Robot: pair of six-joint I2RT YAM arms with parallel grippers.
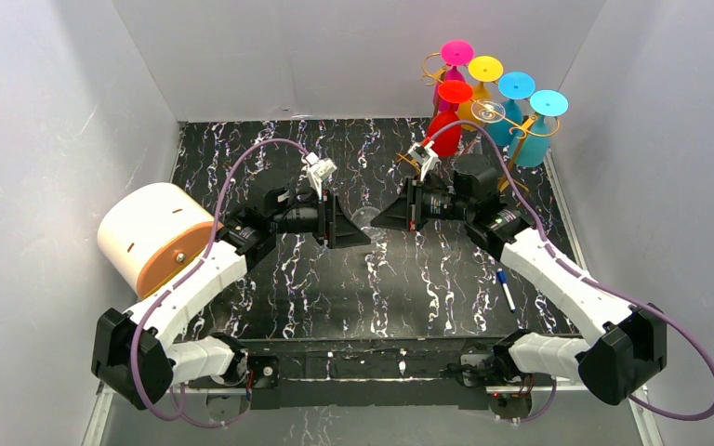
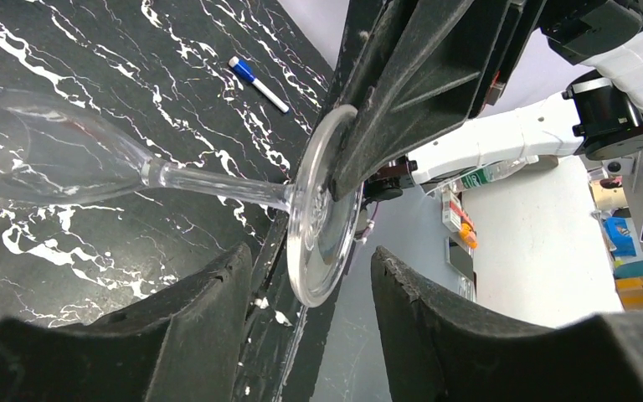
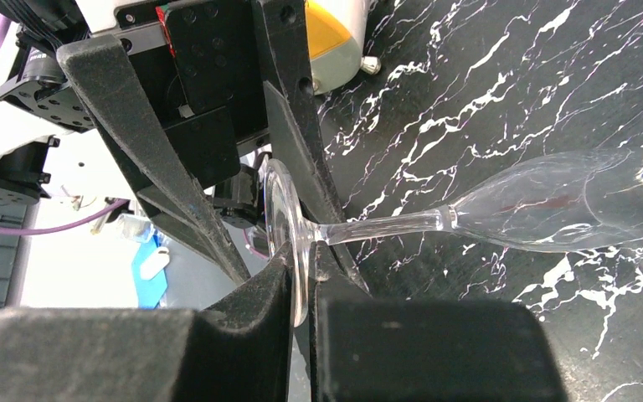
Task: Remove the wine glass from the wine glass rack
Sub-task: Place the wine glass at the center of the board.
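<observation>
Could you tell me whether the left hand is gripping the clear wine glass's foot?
No: the left hand is open, with a gap between each finger and the wine glass foot.

Both arms bent inward, left pincer parted, right pincer clamped on the wine glass foot

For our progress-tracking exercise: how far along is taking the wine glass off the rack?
Done: the clear wine glass is off the gold wire rack, where coloured glasses hang. In hand: the right gripper pinches its round foot; the left gripper's jaws stand open around that foot. Left: probably setting it down on the black marbled table.
</observation>
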